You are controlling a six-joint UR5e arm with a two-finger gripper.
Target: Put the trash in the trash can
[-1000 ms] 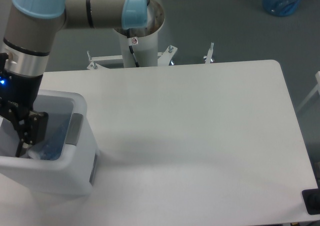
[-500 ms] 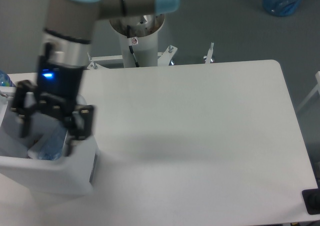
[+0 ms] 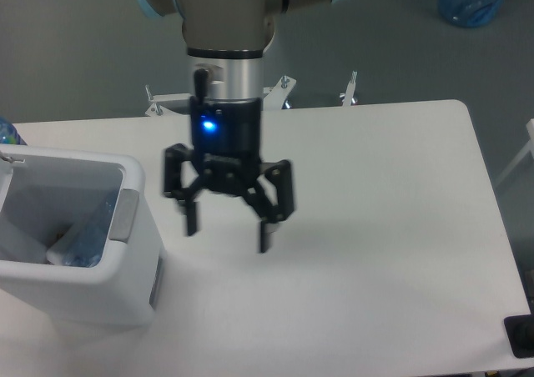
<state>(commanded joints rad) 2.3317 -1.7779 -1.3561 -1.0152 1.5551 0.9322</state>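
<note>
— What's your gripper (image 3: 227,229) doing?
— Hanging above the white table (image 3: 375,227), fingers spread wide, holding nothing.
— And your trash?
— The crushed bottle (image 3: 83,239) lies inside the trash can (image 3: 125,294), left of the gripper. You can't make out the cup.

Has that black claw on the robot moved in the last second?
Yes. The black two-finger gripper swung right, out of the large white plastic bin, and now hangs open over the white table.

Robot lab: pedestal-mounted arm (image 3: 225,52), white table (image 3: 375,227)
</note>
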